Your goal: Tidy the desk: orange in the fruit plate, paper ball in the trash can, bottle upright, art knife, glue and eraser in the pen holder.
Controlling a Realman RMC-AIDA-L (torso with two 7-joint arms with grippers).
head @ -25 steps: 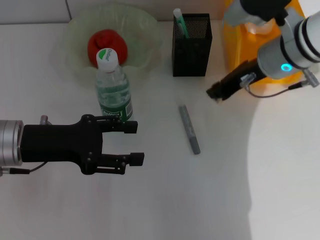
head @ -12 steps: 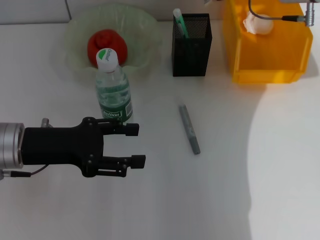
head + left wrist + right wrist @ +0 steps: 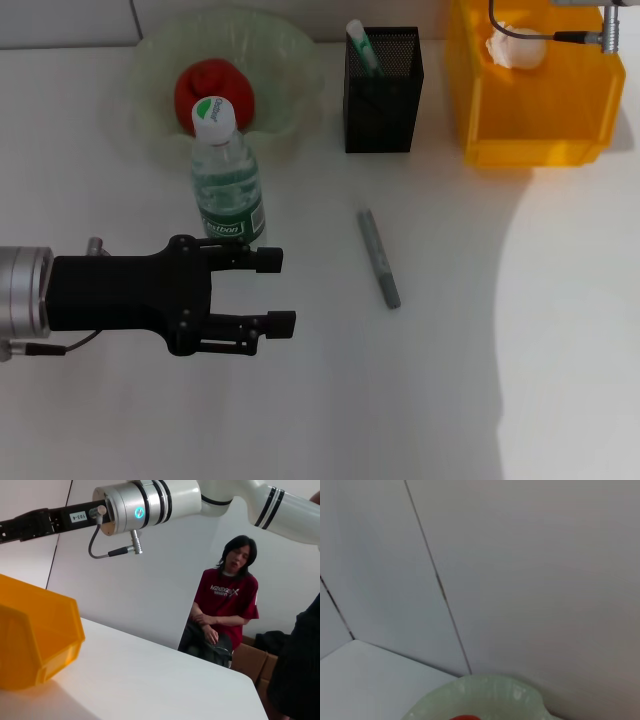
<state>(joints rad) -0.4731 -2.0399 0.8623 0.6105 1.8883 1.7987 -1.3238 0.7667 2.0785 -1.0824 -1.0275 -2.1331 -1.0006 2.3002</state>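
The orange [image 3: 210, 88] lies in the pale green fruit plate [image 3: 290, 60], whose rim also shows in the right wrist view [image 3: 485, 696]. Just in front of the plate stands the bottle [image 3: 228, 185], upright with its white cap on. A grey art knife [image 3: 379, 258] lies flat on the table's middle. The green-white glue [image 3: 360, 45] sticks out of the black mesh pen holder [image 3: 384, 95]. The paper ball [image 3: 517, 46] rests in the yellow trash can [image 3: 535, 110]. My left gripper [image 3: 282, 290] is open, low, in front of the bottle. My right gripper's body [image 3: 30, 524] hovers above the trash can. No eraser shows.
A person in a red shirt [image 3: 226, 615] sits beyond the table's far edge. The yellow bin's corner [image 3: 35, 645] fills one side of the left wrist view. A shadow falls over the table's left and middle.
My right arm rose from in front of the yellow can and left the head view almost wholly. My left gripper crept slightly right.
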